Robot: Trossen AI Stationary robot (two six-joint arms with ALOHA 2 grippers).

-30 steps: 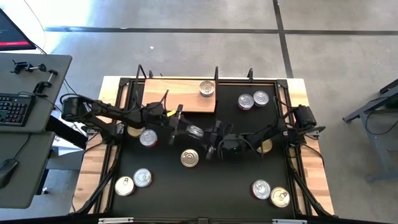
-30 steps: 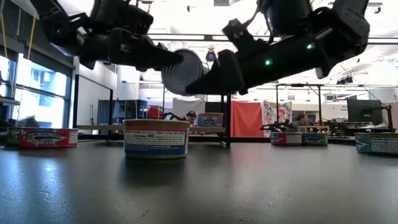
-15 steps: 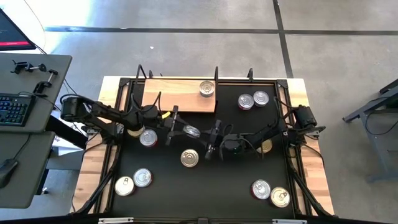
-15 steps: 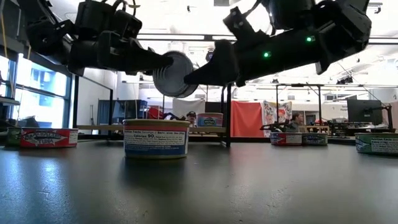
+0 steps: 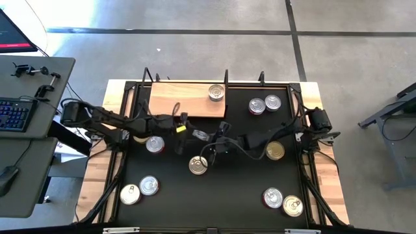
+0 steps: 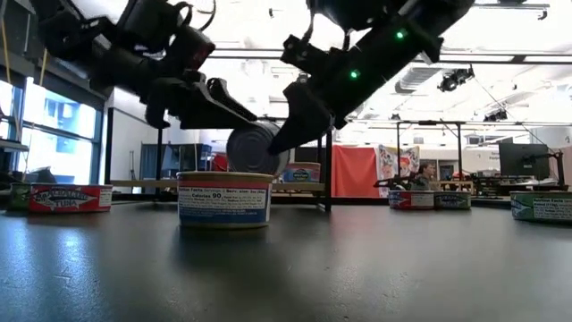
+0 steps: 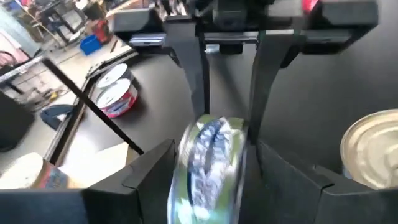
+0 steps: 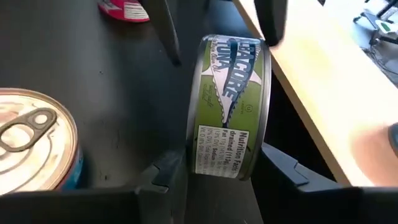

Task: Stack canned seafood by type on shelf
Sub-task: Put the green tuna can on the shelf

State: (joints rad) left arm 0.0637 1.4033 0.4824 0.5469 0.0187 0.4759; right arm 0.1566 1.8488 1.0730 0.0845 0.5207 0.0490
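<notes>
A tuna can with a green label (image 8: 230, 106) stands on edge in the air over the black mat's middle (image 5: 201, 135), with my right gripper (image 8: 224, 177) shut on it. My left gripper (image 7: 211, 180) faces it from the table's left. It is open, and its fingers (image 8: 166, 34) stand on either side of the same can, with a gap showing. The shelf (image 5: 185, 97), a light wood slab at the mat's far edge, bears one can (image 5: 216, 92) on its right end. Another can (image 5: 198, 165) stands on the mat just near of the grippers. My right gripper pinches the can's two flat ends between its fingers, one at the rim (image 8: 194, 163) and one at the opposite rim (image 8: 264, 158). The fingers come slanting down from the table's right. The can is on edge, label sideways, lifted clear of the mat (image 6: 257, 148).
More cans stand on the mat: two at the far right (image 5: 264, 104), a gold one (image 5: 275, 151) under my right arm, two (image 5: 154, 144) under my left arm, two near left (image 5: 139, 190) and two near right (image 5: 283, 201). A black frame rims the mat.
Both grippers have tipped downward, and the can between them has sunk toward the mat, still on edge. My right gripper's fingers have drawn in on the can from the right.
</notes>
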